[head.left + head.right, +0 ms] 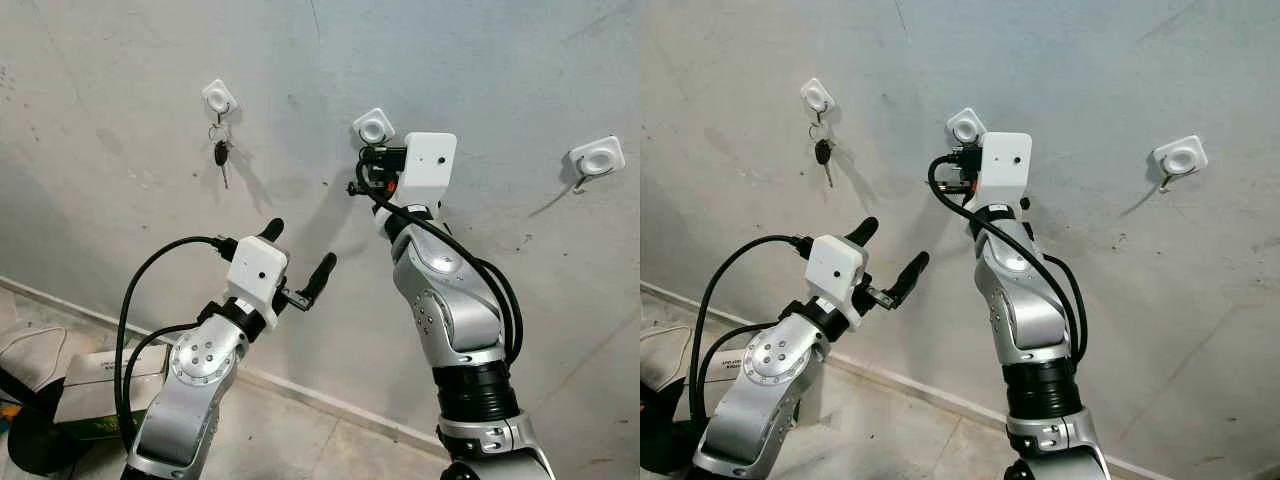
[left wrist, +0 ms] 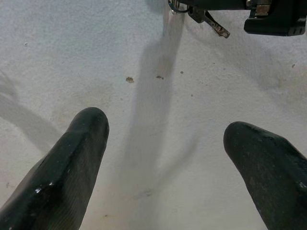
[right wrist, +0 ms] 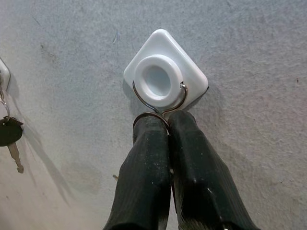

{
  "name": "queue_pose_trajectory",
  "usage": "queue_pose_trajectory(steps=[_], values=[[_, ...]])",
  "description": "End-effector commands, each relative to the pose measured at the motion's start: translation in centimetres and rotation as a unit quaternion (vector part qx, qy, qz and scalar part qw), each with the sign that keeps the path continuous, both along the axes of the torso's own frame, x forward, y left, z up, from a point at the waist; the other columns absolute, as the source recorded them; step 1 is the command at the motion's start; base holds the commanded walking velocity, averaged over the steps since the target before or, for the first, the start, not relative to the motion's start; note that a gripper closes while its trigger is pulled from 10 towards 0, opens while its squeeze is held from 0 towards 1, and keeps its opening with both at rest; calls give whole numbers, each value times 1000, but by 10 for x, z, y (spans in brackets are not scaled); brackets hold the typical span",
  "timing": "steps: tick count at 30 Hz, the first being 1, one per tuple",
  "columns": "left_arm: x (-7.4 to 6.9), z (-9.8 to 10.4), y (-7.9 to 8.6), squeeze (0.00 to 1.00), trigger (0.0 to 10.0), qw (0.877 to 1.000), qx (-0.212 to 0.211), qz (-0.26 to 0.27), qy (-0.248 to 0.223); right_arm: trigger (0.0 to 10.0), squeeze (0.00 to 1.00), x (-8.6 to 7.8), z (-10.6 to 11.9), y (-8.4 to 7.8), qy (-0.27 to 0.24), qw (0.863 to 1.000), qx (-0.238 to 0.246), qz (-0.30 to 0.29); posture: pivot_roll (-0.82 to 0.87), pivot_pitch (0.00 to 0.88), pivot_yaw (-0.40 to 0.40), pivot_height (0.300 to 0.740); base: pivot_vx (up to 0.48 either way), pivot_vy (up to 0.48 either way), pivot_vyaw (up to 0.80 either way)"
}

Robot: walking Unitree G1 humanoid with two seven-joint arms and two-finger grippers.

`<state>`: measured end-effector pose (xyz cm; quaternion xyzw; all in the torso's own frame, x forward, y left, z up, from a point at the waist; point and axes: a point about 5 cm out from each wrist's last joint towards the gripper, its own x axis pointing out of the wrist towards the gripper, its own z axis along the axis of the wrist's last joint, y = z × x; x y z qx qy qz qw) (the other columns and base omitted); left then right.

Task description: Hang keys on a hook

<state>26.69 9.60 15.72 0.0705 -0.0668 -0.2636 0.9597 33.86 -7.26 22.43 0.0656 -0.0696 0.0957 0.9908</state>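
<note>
Keys at the middle hook, ring not yet over the prong

Right gripper (image 3: pixel 168 127) up against the wall, fingers pinched tight on a key ring (image 3: pixel 149 116), tips just beneath the middle hook (image 3: pixel 165 72). Keys (image 2: pixel 207 18) dangling below those fingers, caught in the left wrist view against the grey plaster. Wire prong of the hook curling down from the white pad, touching or very nearly touching the ring. Hard to call whether the ring is already threaded; looks level with the prong's bottom rather than over it.

Left gripper (image 1: pixel 298 262) lower on the wall, fingers spread wide, holding nothing, pointed up toward the action.

Another set of keys (image 1: pixel 220 152) already hanging from the left hook (image 1: pixel 219 98); right hook (image 1: pixel 597 157) bare.

Step in hand, by the look of it: the hanging itself. Next move calls for a small lift to carry the ring over the prong tip, then a settle down into the curve, and only then a release. Little room for error with so thin a wire; a slip off the prong likely drops the keys to the floor.
</note>
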Motion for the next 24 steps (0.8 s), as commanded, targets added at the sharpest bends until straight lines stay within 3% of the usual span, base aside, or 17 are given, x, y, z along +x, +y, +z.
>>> queue_pose_trajectory(steps=[1, 24], values=[[0, 1, -1, 0, 10000, 1000, 5, -5, -1, 10000, 0, 3, -7, -3, 21, 1000, -2, -12, 84, 0, 10, 740, 0, 0, 0], [0, -1, -2, 0, 10000, 1000, 6, -9, 7, 10000, 0, 5, -32, -9, 120, 991, 57, -29, 83, 0, 11, 740, 0, 0, 0]])
